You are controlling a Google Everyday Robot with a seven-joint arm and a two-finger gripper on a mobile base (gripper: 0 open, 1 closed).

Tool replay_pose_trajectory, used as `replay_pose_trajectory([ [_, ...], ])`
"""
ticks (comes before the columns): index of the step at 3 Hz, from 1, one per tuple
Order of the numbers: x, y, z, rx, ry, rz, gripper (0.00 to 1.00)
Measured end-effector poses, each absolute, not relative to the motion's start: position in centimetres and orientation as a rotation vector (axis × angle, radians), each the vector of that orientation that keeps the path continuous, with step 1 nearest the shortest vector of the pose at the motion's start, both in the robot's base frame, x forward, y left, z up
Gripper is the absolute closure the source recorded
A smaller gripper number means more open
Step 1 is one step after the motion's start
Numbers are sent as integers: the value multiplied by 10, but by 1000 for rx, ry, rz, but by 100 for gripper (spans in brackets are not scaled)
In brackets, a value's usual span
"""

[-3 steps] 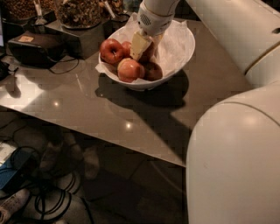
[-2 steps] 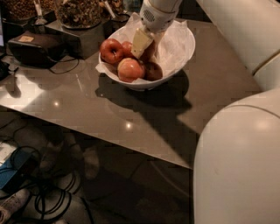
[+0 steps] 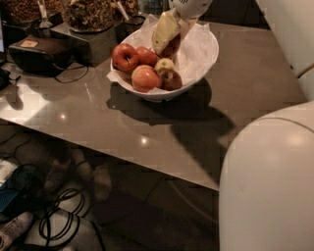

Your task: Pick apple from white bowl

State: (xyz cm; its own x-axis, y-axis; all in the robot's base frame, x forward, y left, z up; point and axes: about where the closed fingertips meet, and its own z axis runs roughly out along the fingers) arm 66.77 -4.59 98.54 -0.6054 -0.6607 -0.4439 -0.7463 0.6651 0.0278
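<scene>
The white bowl (image 3: 203, 59), lined with crinkled white paper, stands at the back of the grey table (image 3: 98, 117). My gripper (image 3: 170, 39) hangs over the bowl's middle, just above the fruit. Its pale yellowish finger (image 3: 164, 30) shows in front. A reddish apple (image 3: 173, 47) sits between the fingers, raised a little above the other fruit; it is mostly hidden by the finger. Left in the bowl are two red apples (image 3: 125, 57), a larger orange-pink apple (image 3: 145, 78), a yellowish-topped one (image 3: 165, 63) and a dark one (image 3: 172, 80).
My white arm and body (image 3: 267, 181) fill the right side. A black box with cables (image 3: 39, 51) and containers of snacks (image 3: 88, 14) stand at the back left. Cables (image 3: 59, 220) lie on the floor below the table's front edge.
The gripper has risen from among the apples with a reddish apple between its fingers. A yellowish-topped apple that it hid now shows in the bowl.
</scene>
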Motion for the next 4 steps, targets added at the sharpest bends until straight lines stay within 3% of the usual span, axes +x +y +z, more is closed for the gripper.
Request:
replay_pose_trajectory([
  [4, 584, 4, 1069, -1480, 2101, 527, 100],
])
